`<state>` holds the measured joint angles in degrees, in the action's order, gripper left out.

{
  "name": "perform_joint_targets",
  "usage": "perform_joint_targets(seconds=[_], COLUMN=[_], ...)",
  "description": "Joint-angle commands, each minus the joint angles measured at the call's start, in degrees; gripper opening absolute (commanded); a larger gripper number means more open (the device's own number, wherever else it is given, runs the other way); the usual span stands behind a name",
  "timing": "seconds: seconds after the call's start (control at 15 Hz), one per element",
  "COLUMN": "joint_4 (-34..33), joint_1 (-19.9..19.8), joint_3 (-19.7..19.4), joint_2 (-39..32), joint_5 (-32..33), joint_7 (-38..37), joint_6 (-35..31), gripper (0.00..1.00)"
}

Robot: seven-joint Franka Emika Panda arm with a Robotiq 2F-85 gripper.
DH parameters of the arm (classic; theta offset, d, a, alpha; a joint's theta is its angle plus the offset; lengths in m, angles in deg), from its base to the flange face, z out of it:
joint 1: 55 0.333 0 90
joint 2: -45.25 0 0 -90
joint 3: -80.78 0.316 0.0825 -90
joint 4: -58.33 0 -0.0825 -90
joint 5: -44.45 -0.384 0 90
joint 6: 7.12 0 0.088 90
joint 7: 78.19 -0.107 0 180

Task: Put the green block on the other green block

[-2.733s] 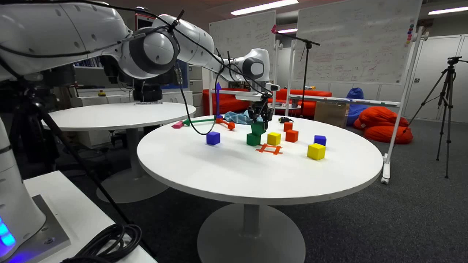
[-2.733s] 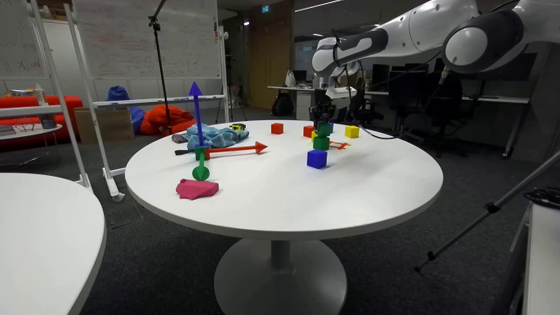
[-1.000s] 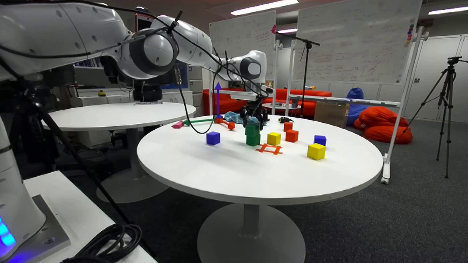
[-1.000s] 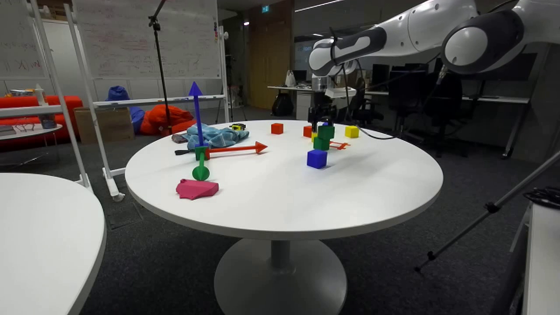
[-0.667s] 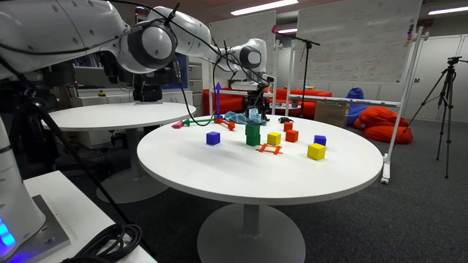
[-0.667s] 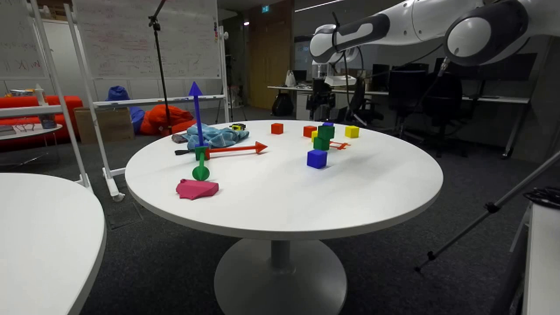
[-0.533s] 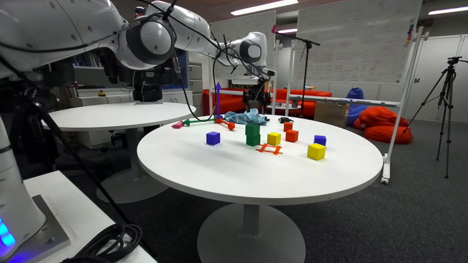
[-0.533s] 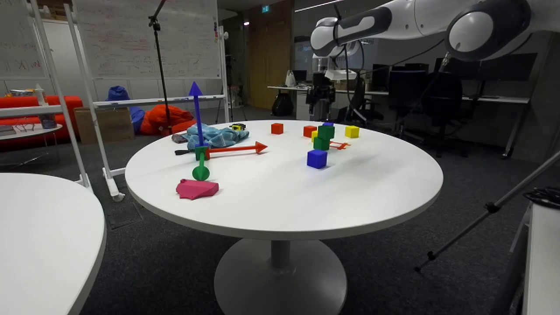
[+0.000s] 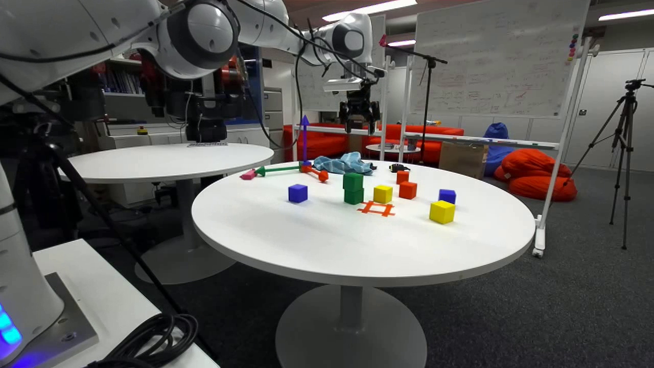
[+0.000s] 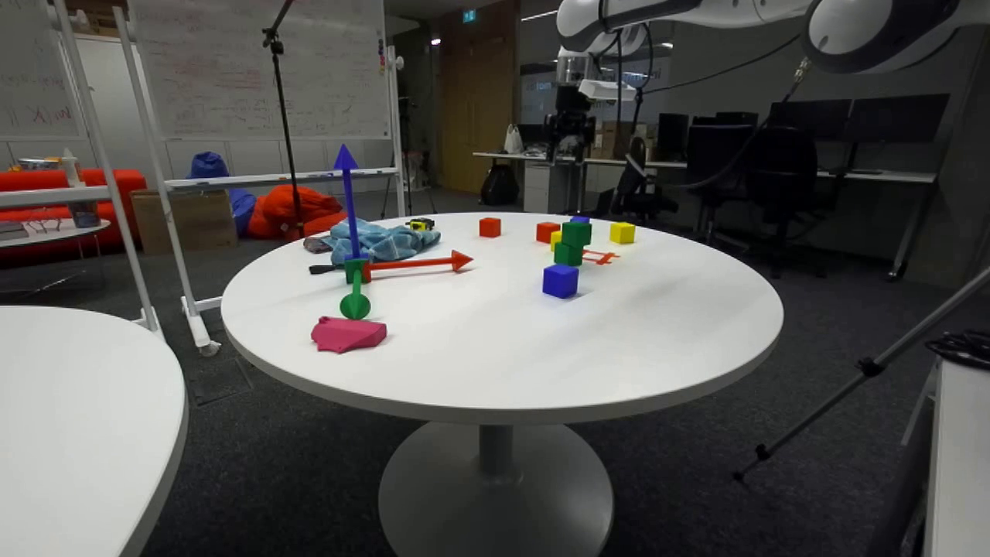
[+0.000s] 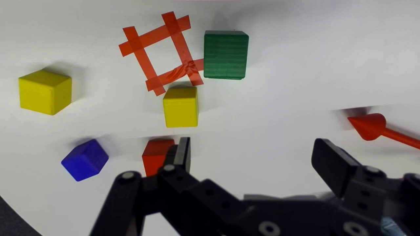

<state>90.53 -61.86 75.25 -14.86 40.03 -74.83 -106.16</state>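
Observation:
Two green cubes are stacked on the round white table. The green block [image 9: 353, 181] rests on the other green block [image 9: 353, 197]. In an exterior view the upper cube [image 10: 576, 233] sits slightly off to one side of the lower cube [image 10: 568, 254]. From above, in the wrist view, the green block [image 11: 226, 55] shows and the lower one is hidden beneath or behind it. My gripper [image 9: 359, 127] hangs well above the table, apart from the stack. Its fingers [image 11: 182, 154] stand wide apart with only bare tabletop seen between them, so it is open.
Close to the stack are a yellow cube [image 9: 382, 194] and an orange tape square [image 9: 377, 208]. Red cubes [image 9: 407, 190], blue cubes [image 9: 298, 193] and another yellow cube [image 9: 442, 212] stand around. A three-arrow axes model [image 10: 356, 270], a blue cloth [image 10: 387, 241] and a pink piece [image 10: 348, 334] lie farther off.
The gripper was at the upper green block, let it go and then rose straight up, well clear of the stack. The upper block settled on the lower one and stayed put.

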Motion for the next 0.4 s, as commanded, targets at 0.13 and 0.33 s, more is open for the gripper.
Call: perform_joint_targets(seconds=[0.13, 0.33], joint_4=[0.4, 0.8], joint_1=[0.03, 0.04], joint_3=[0.15, 0.17], joint_2=[1.1, 1.1], joint_5=[-0.02, -0.03], joint_7=[0.0, 0.0], joint_6=[0.61, 0.61], gripper=[1.0, 1.0])
